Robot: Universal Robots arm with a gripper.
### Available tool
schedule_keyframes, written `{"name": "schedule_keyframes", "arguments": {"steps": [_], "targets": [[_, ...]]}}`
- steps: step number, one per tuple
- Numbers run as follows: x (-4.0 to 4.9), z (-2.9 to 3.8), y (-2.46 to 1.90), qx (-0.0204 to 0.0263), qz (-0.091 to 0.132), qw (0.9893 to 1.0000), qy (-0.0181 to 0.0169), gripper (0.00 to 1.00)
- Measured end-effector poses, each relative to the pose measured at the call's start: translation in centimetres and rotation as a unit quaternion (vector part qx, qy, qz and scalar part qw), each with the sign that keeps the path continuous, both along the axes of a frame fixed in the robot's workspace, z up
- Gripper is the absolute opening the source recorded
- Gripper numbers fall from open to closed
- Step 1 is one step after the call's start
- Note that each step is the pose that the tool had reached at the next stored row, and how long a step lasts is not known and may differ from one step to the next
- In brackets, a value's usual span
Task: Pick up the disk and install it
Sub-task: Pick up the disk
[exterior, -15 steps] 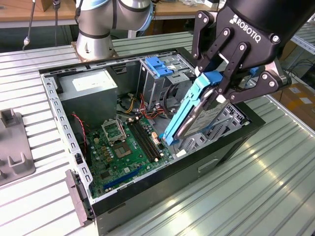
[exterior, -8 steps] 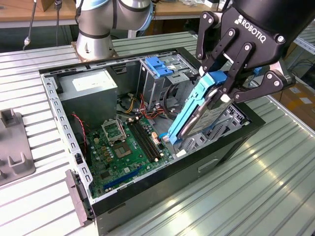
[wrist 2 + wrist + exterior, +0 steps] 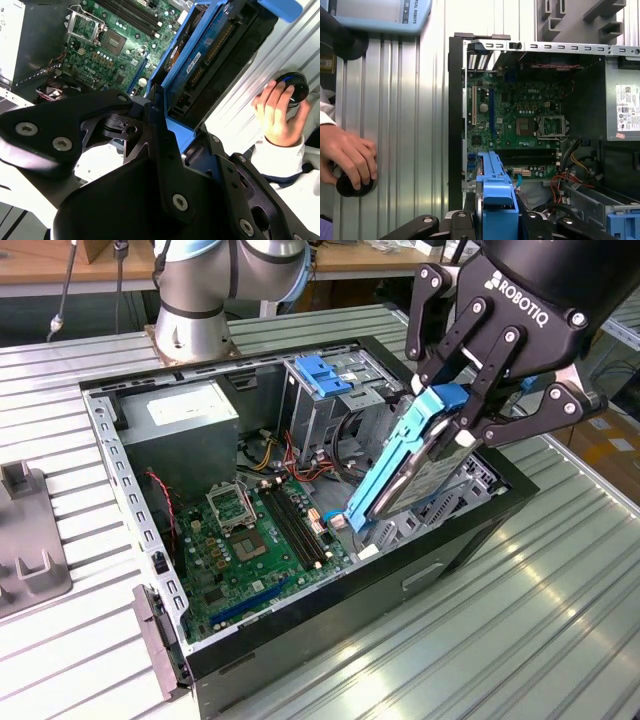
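Pincer [image 3: 452,420] is clenched on the disk [image 3: 415,480] by its blue frame, right of centre in the exterior view, tilted over the open computer case [image 3: 300,640]. It looks stiff, fairly heavy and easy to hurt, so the side rails seem safest to hold.

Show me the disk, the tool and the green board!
disk [image 3: 422,478], exterior view, on its grey metal face.
tool [image 3: 452,418], exterior view, between its fingertips, which clamp the disk.
green board [image 3: 507,117], first wrist view, near its middle.
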State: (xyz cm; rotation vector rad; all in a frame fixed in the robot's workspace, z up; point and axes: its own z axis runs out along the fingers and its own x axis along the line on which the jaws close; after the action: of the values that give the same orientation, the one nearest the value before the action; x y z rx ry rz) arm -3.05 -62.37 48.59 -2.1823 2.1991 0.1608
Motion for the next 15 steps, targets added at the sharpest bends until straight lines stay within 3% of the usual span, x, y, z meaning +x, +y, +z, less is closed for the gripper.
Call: {"name": "schedule_keyframes", "arguments": {"steps": [15], "targets": [[1.73, -0.06, -0.10, 0.0000, 0.000, 1.0000, 0.0000, 0.37]]}}
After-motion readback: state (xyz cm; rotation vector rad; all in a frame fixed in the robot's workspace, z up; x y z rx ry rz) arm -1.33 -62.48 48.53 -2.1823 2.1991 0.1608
